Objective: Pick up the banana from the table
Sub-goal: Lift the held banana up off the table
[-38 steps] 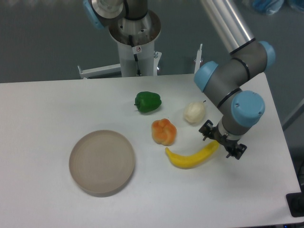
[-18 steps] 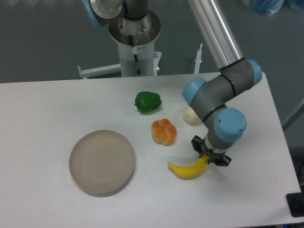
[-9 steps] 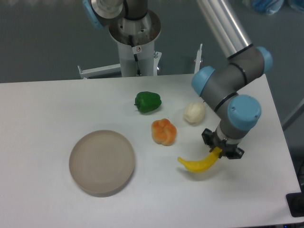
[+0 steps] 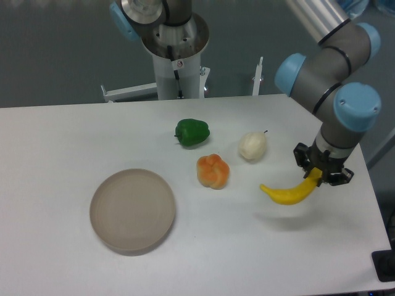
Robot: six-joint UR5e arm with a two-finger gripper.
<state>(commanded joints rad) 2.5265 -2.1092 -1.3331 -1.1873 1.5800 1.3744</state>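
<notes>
The yellow banana [image 4: 287,193] hangs in the air above the white table [image 4: 74,135], at the right side. A faint shadow lies on the table below it. My gripper [image 4: 320,173] is shut on the banana's right end and holds it lifted, with the banana's free tip pointing left. The gripper sits right of the whitish pear and the orange pepper.
A green pepper [image 4: 192,132] lies at the middle back, an orange pepper [image 4: 213,171] in front of it, a whitish pear [image 4: 252,146] to its right. A round beige-grey plate [image 4: 132,210] sits front left. The table's right edge is close to the gripper.
The gripper closed on the banana's right end, lifted it off the table and carried it up and to the right. The other objects have not moved.
</notes>
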